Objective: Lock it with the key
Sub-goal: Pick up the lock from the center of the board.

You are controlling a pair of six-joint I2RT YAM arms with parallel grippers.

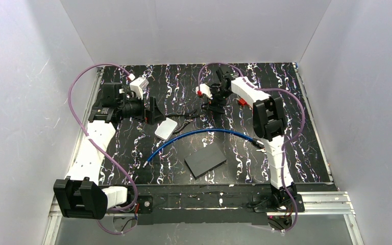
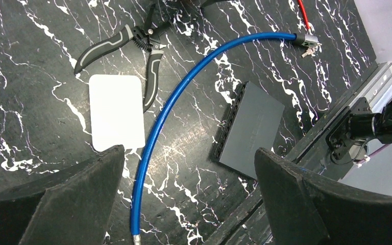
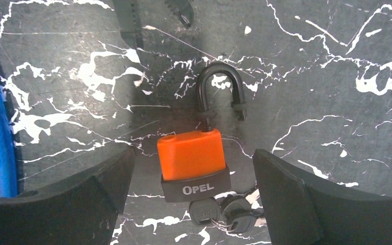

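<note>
One padlock (image 3: 194, 166) centred beneath right gripper (image 3: 193, 154)

Both arms are built from white shells joined by black joint blocks. The left arm (image 1: 89, 148) has a large black boxy block (image 1: 80, 198) at its base, by the near left corner of the table, and a small white piece (image 1: 139, 87) close to the wrist. The right arm (image 1: 275, 153) has a big black joint block (image 1: 269, 118) in its middle and small red parts (image 1: 242, 102) near the wrist. One purple cable (image 1: 70, 93) loops along the left arm, a second purple cable (image 1: 303, 115) along the right. The left hand (image 2: 189, 153) and the right hand (image 3: 194, 153) have thick, matt black, wedge-shaped fingers.
</note>
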